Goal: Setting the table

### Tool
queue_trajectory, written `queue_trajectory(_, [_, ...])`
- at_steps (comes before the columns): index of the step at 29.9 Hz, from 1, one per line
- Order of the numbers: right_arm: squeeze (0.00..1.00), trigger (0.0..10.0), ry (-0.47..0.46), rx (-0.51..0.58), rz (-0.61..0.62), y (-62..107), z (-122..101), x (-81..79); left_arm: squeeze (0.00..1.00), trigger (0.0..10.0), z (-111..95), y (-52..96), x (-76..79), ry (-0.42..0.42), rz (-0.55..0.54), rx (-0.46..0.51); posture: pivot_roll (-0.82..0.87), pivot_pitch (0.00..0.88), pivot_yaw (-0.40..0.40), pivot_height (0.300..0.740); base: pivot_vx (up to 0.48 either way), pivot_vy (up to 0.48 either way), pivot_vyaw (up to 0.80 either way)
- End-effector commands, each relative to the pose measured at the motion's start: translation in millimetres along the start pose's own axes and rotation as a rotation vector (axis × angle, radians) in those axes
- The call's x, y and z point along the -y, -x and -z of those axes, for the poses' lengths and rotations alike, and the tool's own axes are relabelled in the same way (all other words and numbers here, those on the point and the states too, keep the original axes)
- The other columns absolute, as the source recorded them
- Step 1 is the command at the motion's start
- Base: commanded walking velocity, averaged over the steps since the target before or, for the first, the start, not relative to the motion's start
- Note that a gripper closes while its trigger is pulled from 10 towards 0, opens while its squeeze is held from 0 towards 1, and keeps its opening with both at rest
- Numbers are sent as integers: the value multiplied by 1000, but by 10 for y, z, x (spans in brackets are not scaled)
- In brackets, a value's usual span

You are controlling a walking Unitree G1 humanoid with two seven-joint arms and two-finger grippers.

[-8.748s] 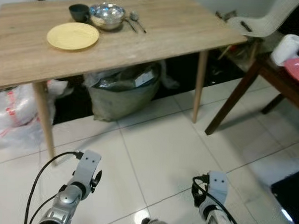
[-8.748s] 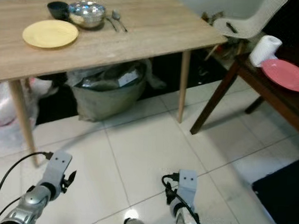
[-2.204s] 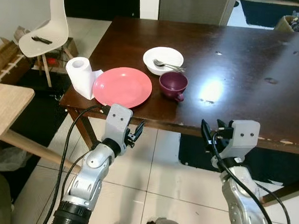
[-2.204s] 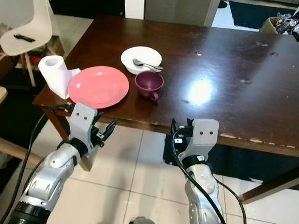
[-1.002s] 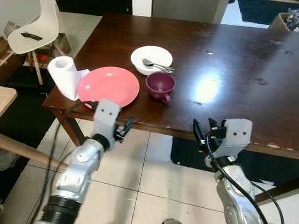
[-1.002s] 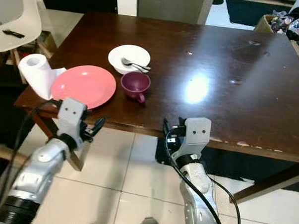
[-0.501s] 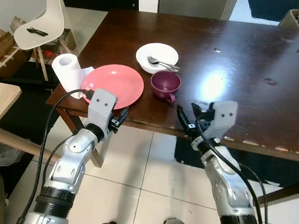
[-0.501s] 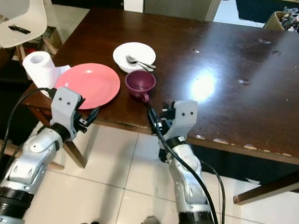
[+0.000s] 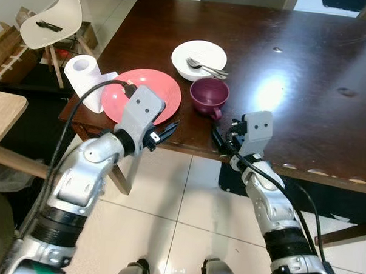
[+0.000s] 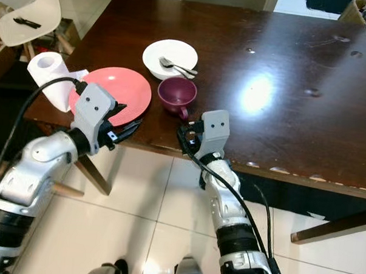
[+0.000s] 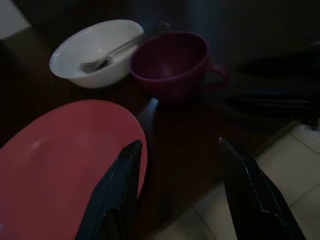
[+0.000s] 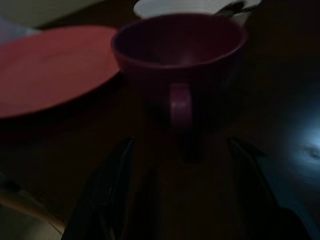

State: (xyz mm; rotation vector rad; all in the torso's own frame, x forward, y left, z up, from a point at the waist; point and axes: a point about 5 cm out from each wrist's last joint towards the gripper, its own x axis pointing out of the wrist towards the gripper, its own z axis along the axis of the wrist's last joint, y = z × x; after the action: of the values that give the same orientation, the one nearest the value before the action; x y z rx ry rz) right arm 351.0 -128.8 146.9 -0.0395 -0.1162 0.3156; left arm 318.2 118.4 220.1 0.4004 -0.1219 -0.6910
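Observation:
A pink plate (image 9: 153, 86) lies near the front left corner of the dark table (image 9: 308, 63). A purple cup (image 9: 208, 94) stands to its right, handle toward me. Behind them is a white bowl (image 9: 196, 52) holding a fork and spoon (image 9: 205, 67). My left gripper (image 9: 166, 129) hovers open at the plate's near right edge; the left wrist view shows its fingers (image 11: 125, 185) apart beside the plate (image 11: 55, 160). My right gripper (image 9: 218, 137) is open at the table edge, just before the cup's handle (image 12: 181, 105).
A white paper roll (image 9: 82, 71) stands on the table's left corner beside the plate. A white chair (image 9: 53, 16) is at the far left, and a light wooden table corner (image 9: 2, 114) lower left. White tiled floor (image 9: 186, 210) lies below.
Both arms have reached forward and up to the table edge. The left gripper now overlaps the plate's near rim, and the right gripper has closed in on the cup's handle.

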Motion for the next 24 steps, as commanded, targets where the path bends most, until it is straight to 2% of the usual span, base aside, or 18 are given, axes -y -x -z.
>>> queue_trajectory(1, [0,10000,16,-12,-23,-1,55,-54,0,10000,-23,35,38,6,38,-3,-36,190,106,740,0,0,0])
queue_trajectory(5, [0,10000,45,12,-25,-57,9,-42,0,10000,-97,98,27,10,42,8,-9,198,105,740,0,0,0])
queue_trajectory(12, [0,10000,102,51,7,-160,-72,32,0,10000,-100,152,39,22,41,-10,4,197,109,740,0,0,0])
queue_trajectory(16, [0,10000,76,59,19,-211,-98,89,0,10000,-120,177,43,26,45,-19,10,193,112,740,0,0,0])
queue_trajectory(18, [0,10000,91,59,30,-229,-113,106,0,10000,-124,186,32,25,44,-21,24,187,118,740,0,0,0])
queue_trajectory(19, [0,9373,93,64,41,-248,-132,119,0,10000,-129,196,27,25,43,-23,25,183,119,740,0,0,0])
queue_trajectory(20, [0,9373,93,64,41,-248,-132,119,0,10000,-129,196,27,25,43,-23,25,183,119,740,0,0,0])
queue_trajectory(21, [0,4980,97,70,51,-264,-156,130,0,10000,-131,199,26,28,43,-25,23,180,119,740,0,0,0])
queue_trajectory(22, [0,0,95,76,51,-271,-166,131,0,10000,-132,199,29,28,43,-25,22,177,119,740,0,0,0])
queue_trajectory(24, [0,0,92,79,50,-275,-171,131,0,10000,-133,198,31,28,43,-25,22,177,119,740,0,0,0])
